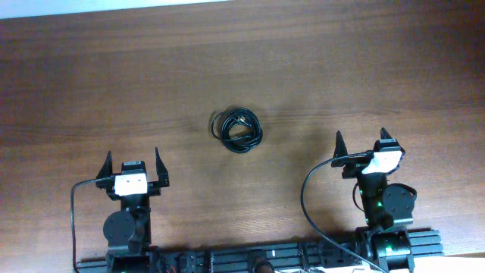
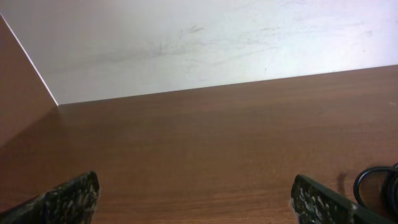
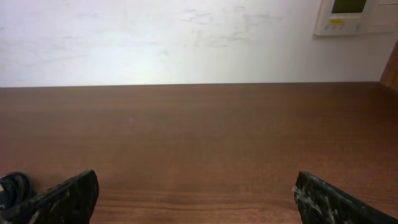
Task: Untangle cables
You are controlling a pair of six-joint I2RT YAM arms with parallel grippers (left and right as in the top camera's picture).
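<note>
The cables (image 1: 237, 130) lie as one small black coiled bundle on the wooden table (image 1: 242, 61), near its middle. An edge of the bundle shows at the right border of the left wrist view (image 2: 379, 186) and at the left border of the right wrist view (image 3: 13, 186). My left gripper (image 1: 133, 161) is open and empty, at the front left, well short of the bundle. My right gripper (image 1: 362, 137) is open and empty, at the front right, to the right of the bundle. Both sets of fingers spread wide over bare wood in the left wrist view (image 2: 196, 199) and the right wrist view (image 3: 196, 199).
A white wall (image 2: 199, 43) rises behind the table's far edge, with a white wall panel (image 3: 354, 15) at the upper right. Thicker black arm cables (image 1: 307, 197) loop by the arm bases at the front edge.
</note>
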